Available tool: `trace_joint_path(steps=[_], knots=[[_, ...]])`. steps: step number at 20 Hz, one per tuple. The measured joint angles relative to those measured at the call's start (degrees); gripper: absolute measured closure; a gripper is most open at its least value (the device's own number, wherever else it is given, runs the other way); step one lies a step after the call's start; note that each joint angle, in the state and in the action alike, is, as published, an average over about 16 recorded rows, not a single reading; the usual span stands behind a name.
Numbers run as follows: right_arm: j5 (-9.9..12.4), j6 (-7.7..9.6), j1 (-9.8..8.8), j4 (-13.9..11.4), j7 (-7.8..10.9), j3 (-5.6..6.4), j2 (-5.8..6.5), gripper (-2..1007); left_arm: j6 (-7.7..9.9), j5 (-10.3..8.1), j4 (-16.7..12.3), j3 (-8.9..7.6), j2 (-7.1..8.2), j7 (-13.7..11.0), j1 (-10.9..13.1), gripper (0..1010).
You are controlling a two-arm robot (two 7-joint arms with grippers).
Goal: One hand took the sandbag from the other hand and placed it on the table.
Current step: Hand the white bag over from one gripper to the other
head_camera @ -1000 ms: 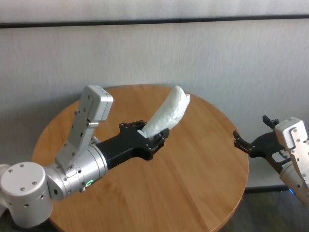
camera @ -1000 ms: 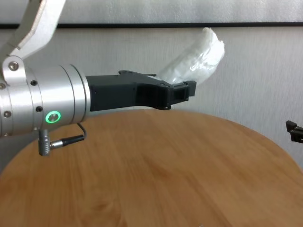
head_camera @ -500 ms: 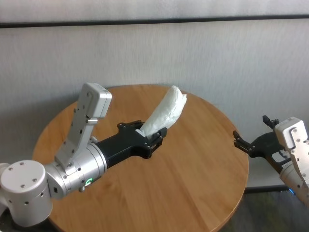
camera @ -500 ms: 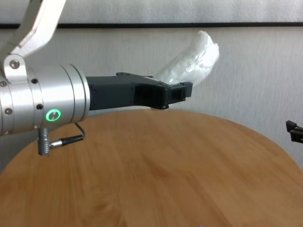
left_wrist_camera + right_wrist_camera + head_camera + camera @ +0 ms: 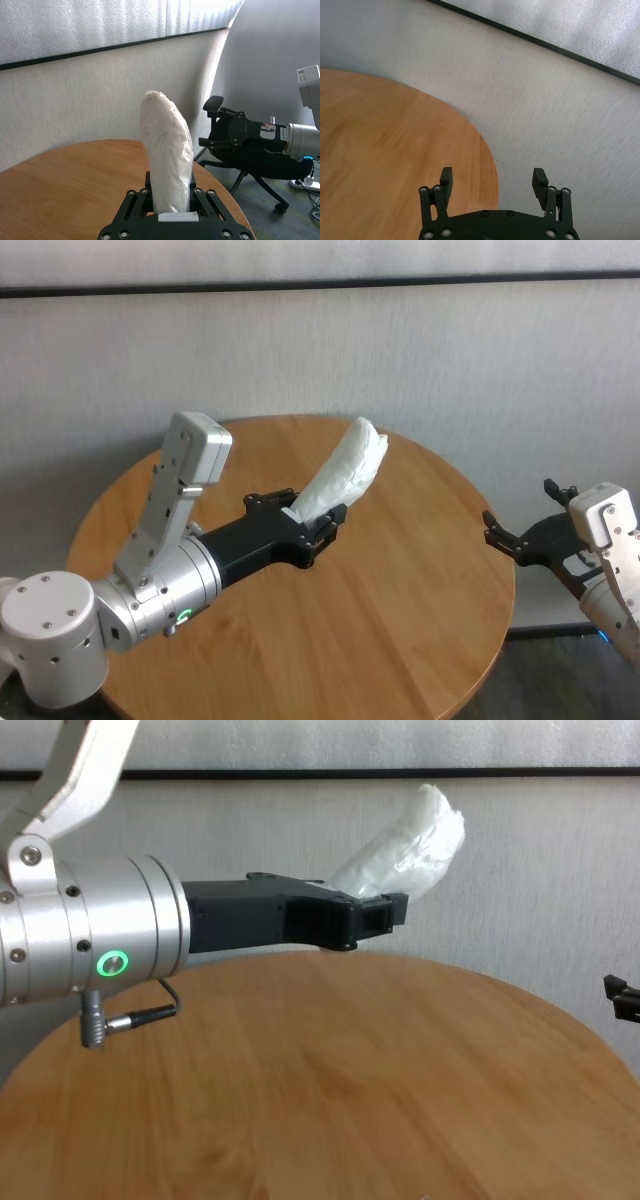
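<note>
Behind everything is a pale grey wall with a dark stripe near the top. From the head view, a round wooden table (image 5: 400, 570) fills the middle. The left claw (image 5: 318, 522) reaches out above the table and is clenched on the low end of the sandbag (image 5: 345, 475). The bag is white, long and lumpy, and it sticks up and leans away from the robot, clear of the wood. The right claw (image 5: 520, 538) hangs off the right edge of the table, well apart from the bag, with its fingers spread wide and nothing in them.

From the left wrist view, the sandbag (image 5: 167, 150) stands up out of the left claw (image 5: 172, 210). It looks crinkly, like sand wrapped in thin plastic, with a round top. The right claw (image 5: 225, 135) shows farther off, past the table (image 5: 60, 185). A black office chair (image 5: 260, 187) stands on the floor behind it.

From the right wrist view, the right claw (image 5: 492, 181) is released and bare, by the table (image 5: 385, 140) rim.

From the chest view, the left claw (image 5: 370, 915) pinches the sandbag (image 5: 410, 845) high above the table (image 5: 350, 1090). A green ring light (image 5: 113, 964) glows on the left wrist.
</note>
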Motion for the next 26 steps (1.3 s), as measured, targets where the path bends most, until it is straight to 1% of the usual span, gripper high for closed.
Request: trace_joint_path(steps=[26], knots=[[0.00, 0.00, 0.00, 0.00, 0.00, 0.00, 0.00, 4, -0.21, 0.18, 0.01, 0.09, 0.07, -0.19, -0.04, 650]])
